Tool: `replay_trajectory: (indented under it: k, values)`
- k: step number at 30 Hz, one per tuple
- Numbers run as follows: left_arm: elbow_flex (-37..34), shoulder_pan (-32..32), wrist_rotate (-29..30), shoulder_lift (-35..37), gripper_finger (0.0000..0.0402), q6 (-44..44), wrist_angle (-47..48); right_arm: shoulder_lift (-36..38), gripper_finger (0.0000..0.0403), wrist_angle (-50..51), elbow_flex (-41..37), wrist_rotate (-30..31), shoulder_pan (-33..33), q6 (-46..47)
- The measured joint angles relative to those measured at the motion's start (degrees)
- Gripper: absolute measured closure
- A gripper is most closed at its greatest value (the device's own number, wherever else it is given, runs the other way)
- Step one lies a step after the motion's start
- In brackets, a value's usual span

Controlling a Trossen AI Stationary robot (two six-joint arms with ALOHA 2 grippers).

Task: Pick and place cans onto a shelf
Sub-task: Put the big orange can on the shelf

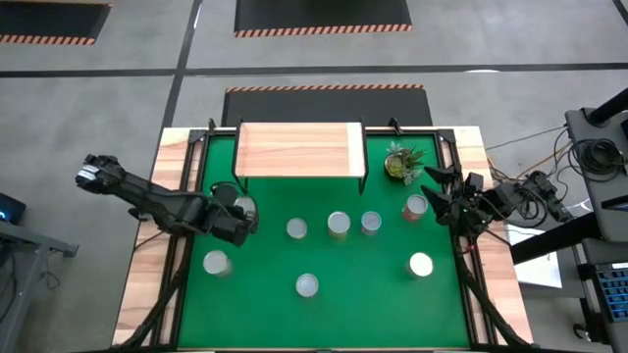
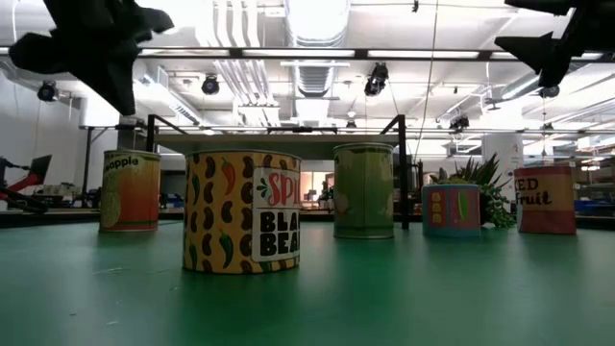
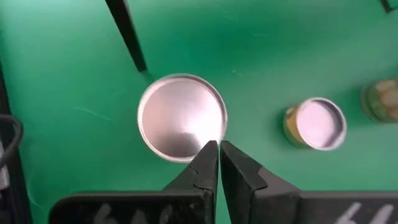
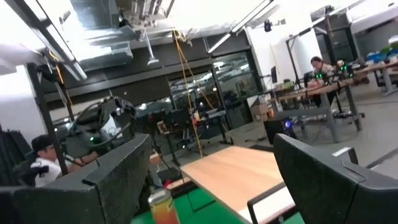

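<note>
Left gripper (image 3: 219, 155), closed, hovers over upright can (image 3: 181, 116).

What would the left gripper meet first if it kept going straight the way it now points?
Probably the silver-topped can directly below it. The left gripper points down at the table with its fingers shut, their tips over the can's near rim, so it would likely strike that rim; the height above it is unclear.

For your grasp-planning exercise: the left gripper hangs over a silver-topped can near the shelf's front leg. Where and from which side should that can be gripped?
Grip the can across its round side wall, coming straight down from above. It stands upright with its flat lid facing the left gripper, whose fingers are shut and must open wider than the lid first. The shelf leg stands close on one side, so set the fingers clear of it.
</note>
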State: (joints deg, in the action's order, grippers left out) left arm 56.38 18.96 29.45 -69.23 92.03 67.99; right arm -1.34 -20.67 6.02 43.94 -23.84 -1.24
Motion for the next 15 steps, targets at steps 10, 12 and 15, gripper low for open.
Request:
replay_trajectory:
  k: [10, 12, 15]
  values:
    - [0.0, -2.2, 1.09, -0.5, 0.0321, -2.73, -0.4, 0.0, 0.0076, 2.32, 0.0, -0.46, 0.0, 1.25]
    - [0.0, -2.2, 1.11, -0.46, 0.0278, -1.62, -0.34, 0.0, 0.0076, 2.37, 0.0, -0.48, 0.0, 1.19]
    - [-0.17, -2.2, 1.18, -0.8, 0.0205, 0.82, -0.37, 0.0, 0.0076, 2.37, 0.0, -0.47, -0.01, 0.42]
